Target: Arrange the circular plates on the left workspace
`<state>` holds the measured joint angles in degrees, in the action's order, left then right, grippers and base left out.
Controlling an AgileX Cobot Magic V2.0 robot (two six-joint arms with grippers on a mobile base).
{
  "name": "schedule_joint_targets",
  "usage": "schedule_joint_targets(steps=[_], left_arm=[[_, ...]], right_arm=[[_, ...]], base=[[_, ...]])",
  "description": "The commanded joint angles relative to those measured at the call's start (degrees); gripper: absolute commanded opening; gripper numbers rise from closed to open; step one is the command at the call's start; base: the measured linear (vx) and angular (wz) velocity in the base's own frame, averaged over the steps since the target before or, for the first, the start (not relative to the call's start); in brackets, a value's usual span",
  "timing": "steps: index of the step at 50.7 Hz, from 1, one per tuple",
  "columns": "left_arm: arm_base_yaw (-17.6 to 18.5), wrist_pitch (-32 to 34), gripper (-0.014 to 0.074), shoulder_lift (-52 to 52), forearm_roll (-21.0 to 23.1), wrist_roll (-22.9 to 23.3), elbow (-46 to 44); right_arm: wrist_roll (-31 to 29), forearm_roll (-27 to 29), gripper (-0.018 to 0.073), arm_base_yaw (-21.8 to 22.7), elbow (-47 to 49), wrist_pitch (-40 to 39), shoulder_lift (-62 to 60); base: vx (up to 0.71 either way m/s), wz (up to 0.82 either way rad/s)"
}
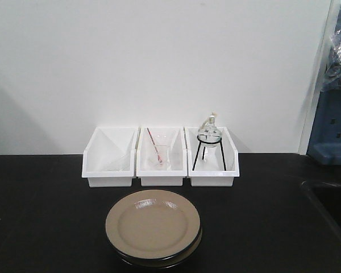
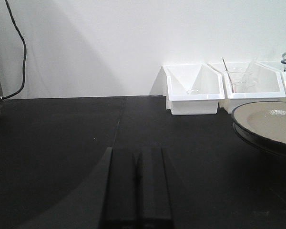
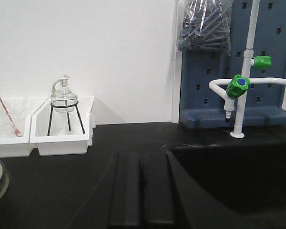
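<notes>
Two circular plates (image 1: 153, 228) sit stacked, lying flat at the lower centre of the front view, on the black countertop (image 1: 40, 216). The top plate shows a glossy tan face; the lower one's dark rim peeks out beneath, offset slightly toward the lower right.

Laboratory setting: black countertop (image 1: 45, 216), round-bottom flask (image 1: 209, 132) on tripod stand, recessed sink (image 3: 238, 181), green-valved lab faucet (image 3: 238, 88), pegboard drying rack (image 3: 271, 62).
</notes>
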<state>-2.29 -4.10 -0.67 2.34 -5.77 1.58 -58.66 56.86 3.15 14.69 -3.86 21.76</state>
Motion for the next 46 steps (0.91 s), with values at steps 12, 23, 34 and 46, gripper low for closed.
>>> schedule_joint_targets(steps=[12, 23, 34, 46], left_arm=[[-0.18, 4.44, 0.0, -0.78, -0.14, 0.62, 1.15], [-0.18, 4.44, 0.0, -0.78, -0.14, 0.62, 1.15], [-0.18, 4.44, 0.0, -0.78, -0.14, 0.62, 1.15], [-0.18, 4.1, 0.0, -0.85, -0.14, 0.62, 1.15]], right_arm=[[15.1, -24.87, -0.0001, 0.24, 1.71, 3.86, 0.15], [53.74, -52.06, -0.0001, 0.24, -9.63, 3.86, -8.26], [55.17, -53.09, -0.0001, 0.24, -17.42, 5.02, -23.25], [55.17, -53.8, -0.0001, 0.24, -17.57, 4.74, -22.83]], base=[[0.0, 0.0], [0.0, 0.0], [0.0, 0.0], [0.0, 0.0]])
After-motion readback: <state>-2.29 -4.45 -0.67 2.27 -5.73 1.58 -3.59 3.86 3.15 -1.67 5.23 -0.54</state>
